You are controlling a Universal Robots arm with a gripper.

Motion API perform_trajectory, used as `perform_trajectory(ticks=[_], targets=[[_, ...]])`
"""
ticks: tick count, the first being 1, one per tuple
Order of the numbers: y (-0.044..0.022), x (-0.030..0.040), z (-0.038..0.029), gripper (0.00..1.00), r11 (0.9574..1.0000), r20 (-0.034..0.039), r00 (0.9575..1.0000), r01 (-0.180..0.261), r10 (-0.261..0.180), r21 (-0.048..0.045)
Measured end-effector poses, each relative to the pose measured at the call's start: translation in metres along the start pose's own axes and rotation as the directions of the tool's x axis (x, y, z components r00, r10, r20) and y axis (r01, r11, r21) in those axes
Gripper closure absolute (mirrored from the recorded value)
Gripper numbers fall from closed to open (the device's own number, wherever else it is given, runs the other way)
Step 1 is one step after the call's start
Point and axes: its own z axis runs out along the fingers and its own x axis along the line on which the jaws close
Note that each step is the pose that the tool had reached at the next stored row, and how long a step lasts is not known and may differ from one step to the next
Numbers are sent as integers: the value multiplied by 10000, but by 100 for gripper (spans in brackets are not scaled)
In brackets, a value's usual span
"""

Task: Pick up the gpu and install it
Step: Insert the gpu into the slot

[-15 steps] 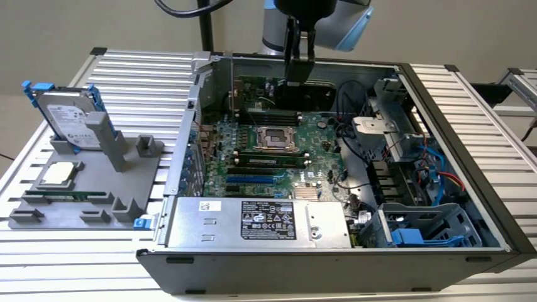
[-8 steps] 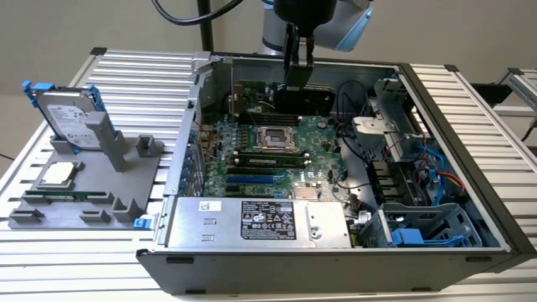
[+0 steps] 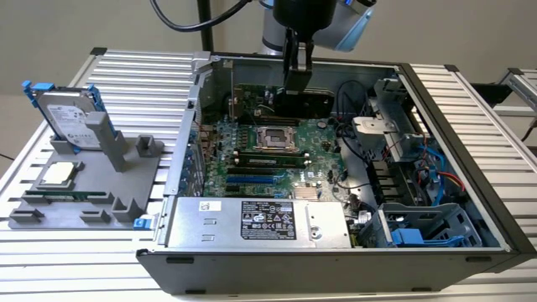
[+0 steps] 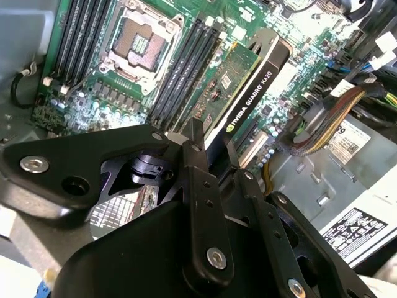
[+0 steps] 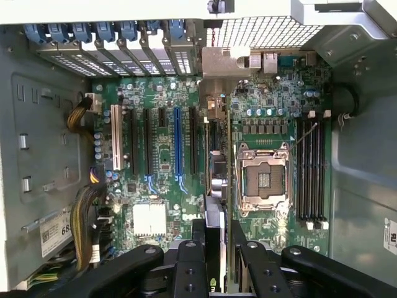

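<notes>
The gpu [image 3: 281, 104] is held on edge inside the open computer case [image 3: 336, 277], above the motherboard between the empty CPU socket [image 3: 273, 136] and the expansion slots. My gripper [image 3: 298, 78] comes down from above and is shut on the card's upper edge. In the second wrist view the gpu [image 4: 245, 87] shows its black cooler and green board running away from the gripper [image 4: 217, 152]. The first wrist view shows the gpu [image 5: 217, 180] edge-on between the expansion slots and the socket [image 5: 263, 180], its silver bracket [image 5: 226, 62] at the case's rear wall, the gripper [image 5: 218, 228] clamping it. It is not in a slot yet.
On the exterior view's left, a grey fixture [image 3: 84, 189] holds a silver hard drive with blue rails [image 3: 69, 113], a CPU chip [image 3: 60, 174] and a memory stick [image 3: 67, 195]. The power supply [image 3: 260, 223] fills the case front; drive cages and cables [image 3: 419, 236] crowd its right side.
</notes>
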Motion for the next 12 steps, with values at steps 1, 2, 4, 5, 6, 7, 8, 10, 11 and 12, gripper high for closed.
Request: perform_trajectory(ticks=[1,2,4,5,6,7,8,10,11,12], targets=[[0,0,0,100,10000,0,10000,0,0,0],[0,0,2,100,10000,1,10000,0,0,1],[0,0,2,100,10000,1,10000,0,0,0],[0,0,3,100,10000,1,10000,0,0,0],[0,0,3,100,10000,1,10000,0,0,1],[0,0,4,100,10000,1,10000,0,0,0],[0,0,3,100,10000,1,10000,0,0,0],[0,0,3,100,10000,0,10000,0,0,0],[0,0,4,100,10000,0,10000,0,0,0],[0,0,6,100,10000,0,10000,0,0,1]])
